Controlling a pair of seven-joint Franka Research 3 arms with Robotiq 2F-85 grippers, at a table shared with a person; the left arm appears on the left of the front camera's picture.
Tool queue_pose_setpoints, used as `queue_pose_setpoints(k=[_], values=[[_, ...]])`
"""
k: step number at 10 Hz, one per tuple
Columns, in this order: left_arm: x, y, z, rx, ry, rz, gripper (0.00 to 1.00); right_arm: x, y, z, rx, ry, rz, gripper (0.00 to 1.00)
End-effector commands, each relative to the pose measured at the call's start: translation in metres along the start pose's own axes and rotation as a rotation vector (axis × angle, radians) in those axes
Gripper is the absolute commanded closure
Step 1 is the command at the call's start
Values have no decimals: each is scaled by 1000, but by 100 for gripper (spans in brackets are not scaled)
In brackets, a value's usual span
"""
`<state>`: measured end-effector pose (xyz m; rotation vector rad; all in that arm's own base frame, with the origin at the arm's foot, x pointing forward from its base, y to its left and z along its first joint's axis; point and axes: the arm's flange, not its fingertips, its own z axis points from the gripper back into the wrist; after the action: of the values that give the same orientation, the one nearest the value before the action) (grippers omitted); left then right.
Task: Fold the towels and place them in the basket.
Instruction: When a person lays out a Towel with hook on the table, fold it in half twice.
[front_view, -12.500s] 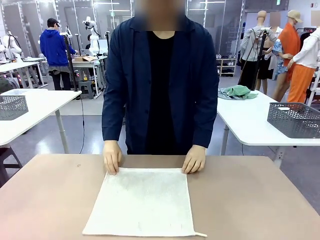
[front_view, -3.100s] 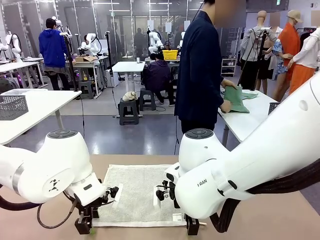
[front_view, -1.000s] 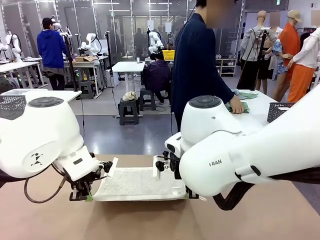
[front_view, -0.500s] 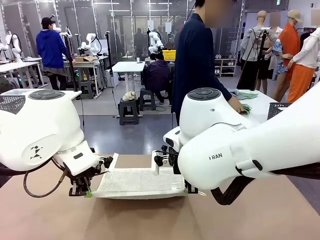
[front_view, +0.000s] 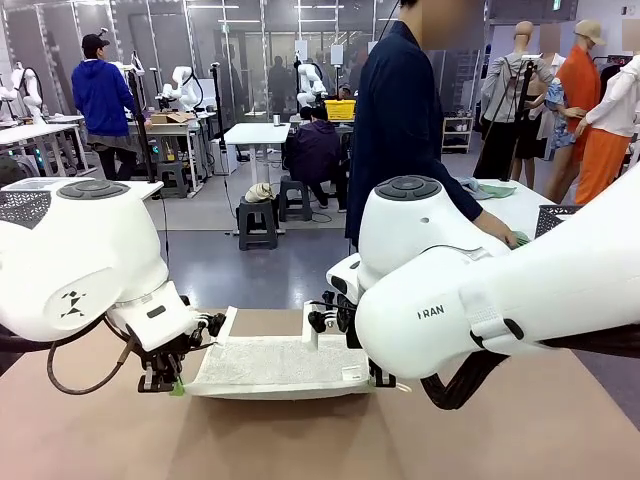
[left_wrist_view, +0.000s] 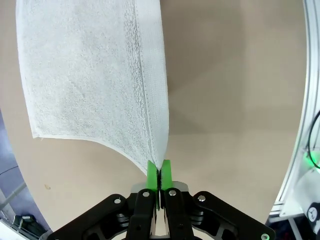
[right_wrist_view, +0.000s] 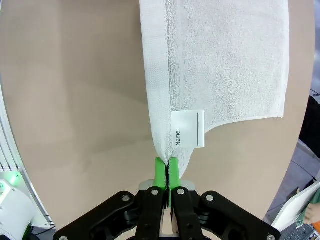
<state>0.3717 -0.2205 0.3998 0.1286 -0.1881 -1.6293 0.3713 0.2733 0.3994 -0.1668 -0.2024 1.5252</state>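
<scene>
The cream-white towel (front_view: 270, 365) lies on the tan table with its near edge lifted and carried toward the far edge. My left gripper (front_view: 172, 385) is shut on the towel's near-left corner, and the left wrist view shows the green pads (left_wrist_view: 160, 172) pinching the towel (left_wrist_view: 90, 75). My right gripper (front_view: 381, 379) is shut on the near-right corner; its pads (right_wrist_view: 166, 167) clamp the towel (right_wrist_view: 220, 60) just below a white "Name" label (right_wrist_view: 188, 129). At a side table on the right, a person's hand holds a green towel (front_view: 519, 238) beside the dark grey basket (front_view: 550, 218), which my right arm mostly hides.
The tan table (front_view: 500, 440) has bare room all around the towel. A person in a dark jacket (front_view: 400, 120) stands at the right side table. Another lattice basket (front_view: 25, 205) sits on a white table at the left.
Over the last second both grippers carried the towel's near edge a little farther from me, then held still. The person's hand moved right along the side table with the green towel.
</scene>
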Motion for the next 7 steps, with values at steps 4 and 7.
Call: queue_pose_setpoints(k=[4,7], values=[[-3,86,-20,-183,-51,-85,97,-10,-79,-26,115,-49,13,97],[-2,129,-33,-213,-17,-85,97,-3,-117,-42,132,-67,30,97]])
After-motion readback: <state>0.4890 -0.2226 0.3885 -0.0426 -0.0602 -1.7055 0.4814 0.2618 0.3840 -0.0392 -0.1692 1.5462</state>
